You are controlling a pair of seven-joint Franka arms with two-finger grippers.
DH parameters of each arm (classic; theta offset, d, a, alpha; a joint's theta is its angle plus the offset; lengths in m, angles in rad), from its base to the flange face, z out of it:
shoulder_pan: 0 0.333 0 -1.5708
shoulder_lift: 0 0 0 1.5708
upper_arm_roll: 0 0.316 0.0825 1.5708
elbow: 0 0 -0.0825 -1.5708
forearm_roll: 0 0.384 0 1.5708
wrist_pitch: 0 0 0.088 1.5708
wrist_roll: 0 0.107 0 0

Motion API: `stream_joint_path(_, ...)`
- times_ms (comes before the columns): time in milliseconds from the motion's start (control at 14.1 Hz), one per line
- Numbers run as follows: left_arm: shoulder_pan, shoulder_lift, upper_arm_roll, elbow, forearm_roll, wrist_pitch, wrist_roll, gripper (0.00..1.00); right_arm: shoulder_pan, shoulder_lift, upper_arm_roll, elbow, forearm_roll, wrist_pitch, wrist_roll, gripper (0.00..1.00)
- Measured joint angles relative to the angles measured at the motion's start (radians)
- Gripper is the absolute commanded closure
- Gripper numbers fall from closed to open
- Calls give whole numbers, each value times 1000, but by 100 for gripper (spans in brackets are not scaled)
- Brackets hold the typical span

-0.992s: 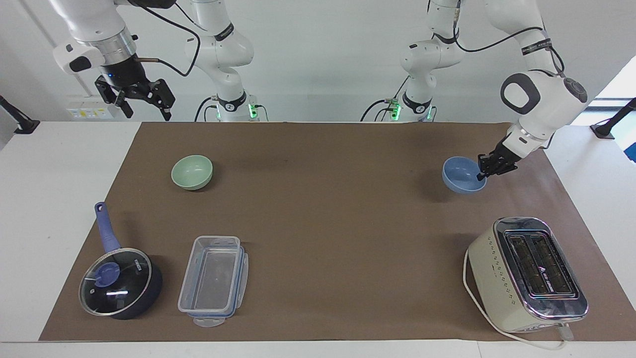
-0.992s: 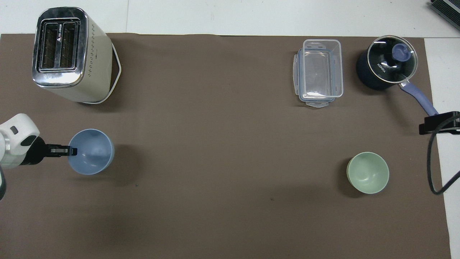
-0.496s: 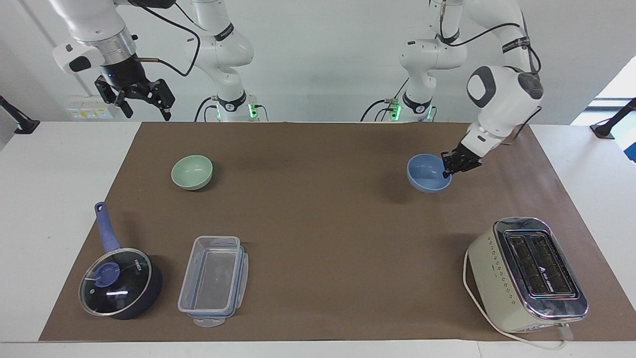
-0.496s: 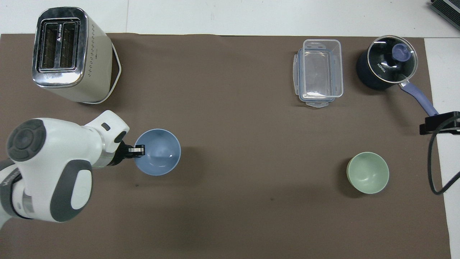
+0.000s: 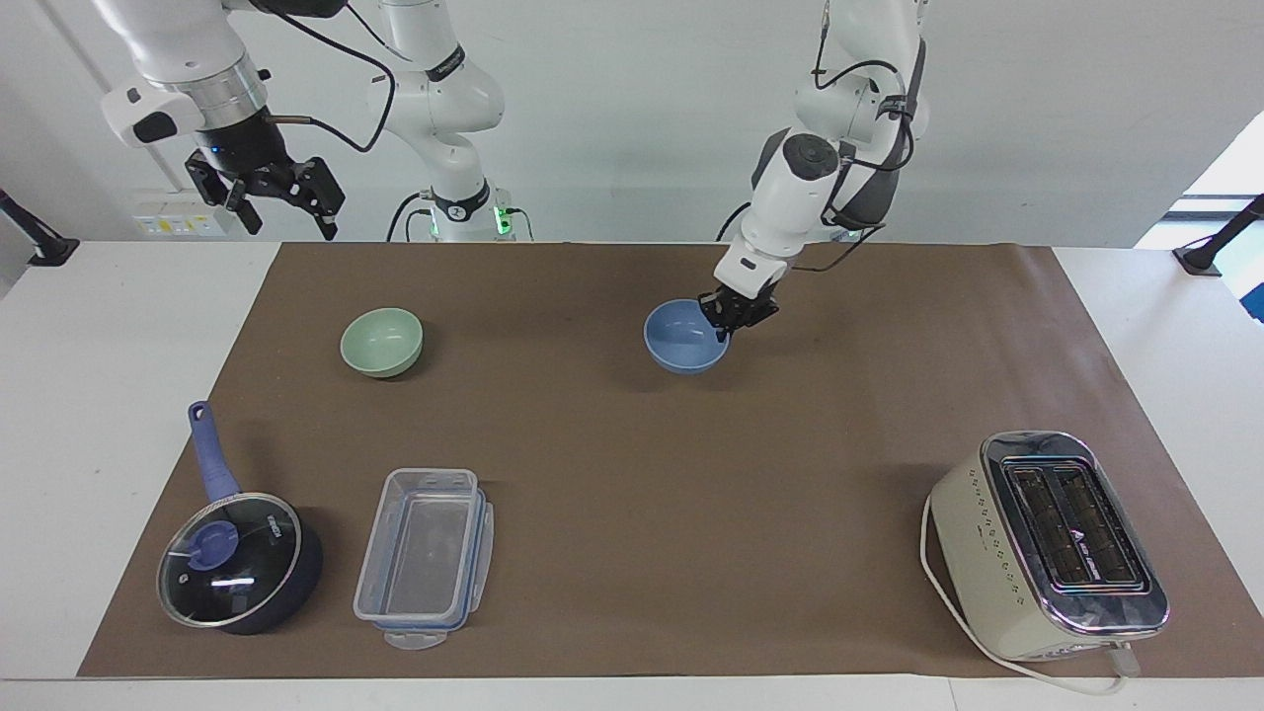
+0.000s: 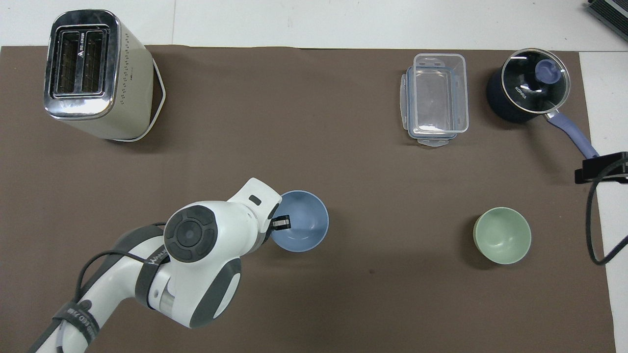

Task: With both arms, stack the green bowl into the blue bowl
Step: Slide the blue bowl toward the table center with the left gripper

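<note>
The left gripper (image 5: 729,324) is clenched on the rim of the small round periwinkle-blue bowl (image 5: 681,341), pinching the edge that faces the left arm's end of the table; in the overhead view one black fingertip (image 6: 281,223) shows inside the bowl's hollow, just over the rim, while the rest of the gripper is hidden under the white wrist. The blue bowl sits upright near the middle of the brown table mat (image 5: 632,474); whether its base touches the mat or hangs just above it cannot be told. The small round mint-green bowl (image 5: 381,342) rests upright on the mat toward the right arm's end of the table, well apart from the blue bowl and about level with it. The right gripper (image 5: 281,202) hangs high over the mat's edge at its own end, its black fingers spread wide and holding nothing; that arm waits. Farther from the robots stand a dark blue saucepan with a glass lid (image 5: 237,563), a clear rectangular plastic container (image 5: 425,558) beside it, and a cream two-slot toaster (image 5: 1047,543) toward the left arm's end.
</note>
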Motion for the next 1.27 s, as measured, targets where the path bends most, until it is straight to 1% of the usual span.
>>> stream_joint_path(212,-26,35,1,1,0,20,-11,100,0,0,0,-1,0,0,0,0)
stream_joint_path(779,-27,74,3,4,0,26,-9,100,0,-14,0,-29,0,1,-1,0)
stream_joint_path(850,-28,75,3,4,0,26,-9,99,-1,-14,-1,-33,0,9,-3,0)
stream_joint_path(921,-28,76,3,4,0,26,-9,84,-2,-14,-1,-39,0,24,-8,0)
stream_joint_path(992,-29,77,3,2,0,25,-9,62,-2,-15,-1,-48,0,37,-10,0)
stream_joint_path(1062,-29,78,3,-1,0,25,-9,23,-2,-15,-1,-58,0,44,-13,0)
stream_joint_path(1133,-30,78,3,-2,0,24,-6,0,-1,-15,-1,-70,0,54,-14,0)
stream_joint_path(1275,-31,78,3,-2,0,18,13,0,3,-15,0,-106,0,82,-16,0)
